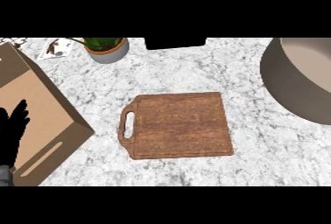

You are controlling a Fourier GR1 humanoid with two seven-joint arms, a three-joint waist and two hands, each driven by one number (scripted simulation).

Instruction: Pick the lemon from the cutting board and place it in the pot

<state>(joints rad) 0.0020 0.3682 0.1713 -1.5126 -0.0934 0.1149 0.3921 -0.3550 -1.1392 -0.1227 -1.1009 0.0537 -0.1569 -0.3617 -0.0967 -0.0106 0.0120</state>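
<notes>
Lemon: not visible anywhere in the head view. The cutting board (176, 125) lies bare at centre of the marble counter (194, 74), handle slot to the left. The pot (301, 78) sits at the right edge, only partly in frame; what shows of its interior holds nothing, though the rest is cut off. Right hand is out of view, so I cannot tell whether it carries the lemon.

Left hand (13, 131) rests at the left edge, fingers straight and relaxed, holding nothing.

Judgement: placement cannot be confirmed from here; any release should happen well inside the pot's rim.

Surroundings: cardboard box (39, 113) at left, potted plant (107, 48) and a dark object (174, 42) along the back. Nothing lies between board and pot.
</notes>
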